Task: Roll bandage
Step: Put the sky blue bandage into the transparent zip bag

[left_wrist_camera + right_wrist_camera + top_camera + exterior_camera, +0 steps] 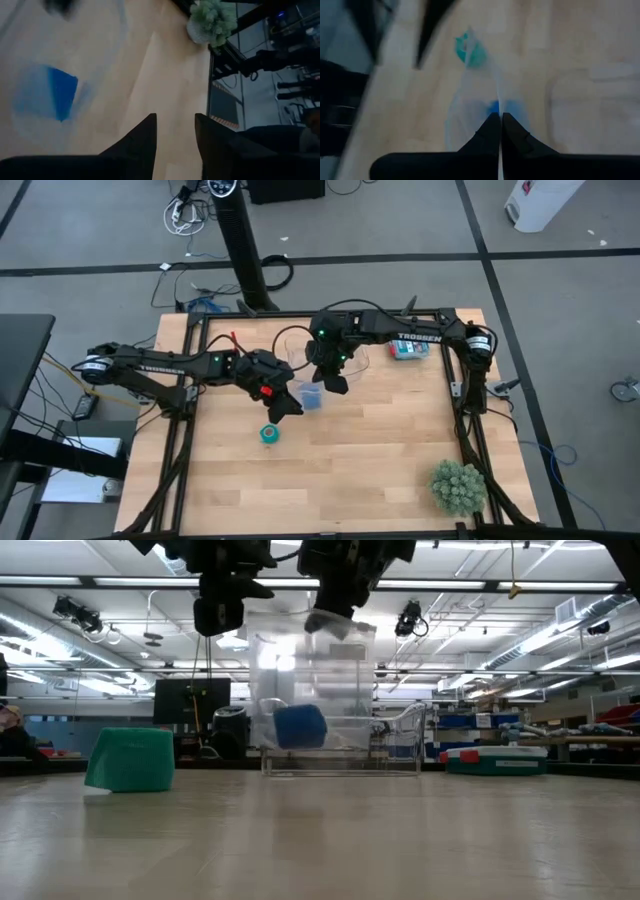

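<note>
The bandage point(269, 435) is a small teal coil that rests on the wooden table, touched by no gripper; it also shows in the low view point(130, 758) and the right wrist view point(470, 49). Just beyond it hangs a clear plastic bag point(340, 700) holding a blue roll point(312, 396). My right gripper point(500, 122) is shut on the bag's top. My left gripper point(175, 145) stands open with nothing between its fingers, above the table between the coil and the bag point(288, 408). My right gripper pinches the clear bag's upper edge point(499, 102) between its two fingers, coming slanting down from the table's far right. The bag hangs below the fingers with the blue roll point(494, 107) inside. Whether its bottom edge point(340, 772) touches the table, I cannot tell.
A teal and red package point(410, 350) lies at the far right of the table. A green ball-shaped plant point(458, 487) stands at the near right corner. Bare wood lies near the front edge, in front of the coil.
</note>
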Controlling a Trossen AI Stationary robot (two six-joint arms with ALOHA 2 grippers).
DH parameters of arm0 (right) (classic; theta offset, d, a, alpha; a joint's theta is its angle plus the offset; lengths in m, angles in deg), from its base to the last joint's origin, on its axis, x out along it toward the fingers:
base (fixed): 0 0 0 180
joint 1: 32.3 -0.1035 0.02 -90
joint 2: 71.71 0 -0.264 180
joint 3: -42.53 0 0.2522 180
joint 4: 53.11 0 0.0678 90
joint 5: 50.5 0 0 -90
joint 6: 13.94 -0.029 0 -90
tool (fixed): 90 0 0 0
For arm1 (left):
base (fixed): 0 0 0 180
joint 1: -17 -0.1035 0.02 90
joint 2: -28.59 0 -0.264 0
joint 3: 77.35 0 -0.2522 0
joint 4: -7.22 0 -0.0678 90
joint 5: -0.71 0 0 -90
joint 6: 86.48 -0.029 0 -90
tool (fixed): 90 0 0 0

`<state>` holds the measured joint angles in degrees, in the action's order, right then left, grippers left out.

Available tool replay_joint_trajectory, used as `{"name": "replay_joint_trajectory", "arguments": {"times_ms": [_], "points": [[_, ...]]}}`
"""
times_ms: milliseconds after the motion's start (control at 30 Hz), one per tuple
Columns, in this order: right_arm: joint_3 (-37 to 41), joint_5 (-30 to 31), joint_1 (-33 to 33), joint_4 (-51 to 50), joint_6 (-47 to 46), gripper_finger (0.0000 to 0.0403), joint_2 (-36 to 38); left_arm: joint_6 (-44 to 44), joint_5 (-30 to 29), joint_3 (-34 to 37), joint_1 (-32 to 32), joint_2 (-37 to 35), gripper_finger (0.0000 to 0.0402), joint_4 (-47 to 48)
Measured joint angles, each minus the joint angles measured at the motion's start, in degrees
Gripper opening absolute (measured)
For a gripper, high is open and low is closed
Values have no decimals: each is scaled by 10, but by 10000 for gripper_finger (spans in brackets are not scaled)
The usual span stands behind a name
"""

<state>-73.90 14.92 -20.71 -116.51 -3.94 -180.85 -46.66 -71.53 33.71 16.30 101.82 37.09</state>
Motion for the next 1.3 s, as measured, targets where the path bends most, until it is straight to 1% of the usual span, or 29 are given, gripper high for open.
{"name": "replay_joint_trajectory", "arguments": {"times_ms": [33,67,167,300,500,633,767,833,900,1133,1300], "points": [[-5,22,-2,-9,2,0,0,9,6,0,0,-3,140,6],[-11,29,-3,-22,10,0,0,15,14,0,1,-5,140,17],[-31,-9,-3,-51,27,0,1,38,35,0,5,-11,140,38],[-30,14,-14,-69,40,0,-1,36,57,0,33,-16,137,84],[-30,15,-19,-62,41,0,0,6,59,-3,85,-15,127,162],[-30,17,-18,-53,41,0,0,-35,34,-3,116,-15,126,213],[-30,17,-14,-46,41,0,0,-69,-12,-3,140,-4,126,250],[-30,17,-13,-45,40,0,0,-80,-42,-3,148,3,129,249],[-30,17,-12,-44,40,0,0,-97,-59,-3,151,12,135,247],[-30,16,-12,-44,34,0,0,-129,-72,-3,154,39,176,248],[-30,17,-6,-45,14,0,0,-160,-77,-3,161,70,183,247]]}}
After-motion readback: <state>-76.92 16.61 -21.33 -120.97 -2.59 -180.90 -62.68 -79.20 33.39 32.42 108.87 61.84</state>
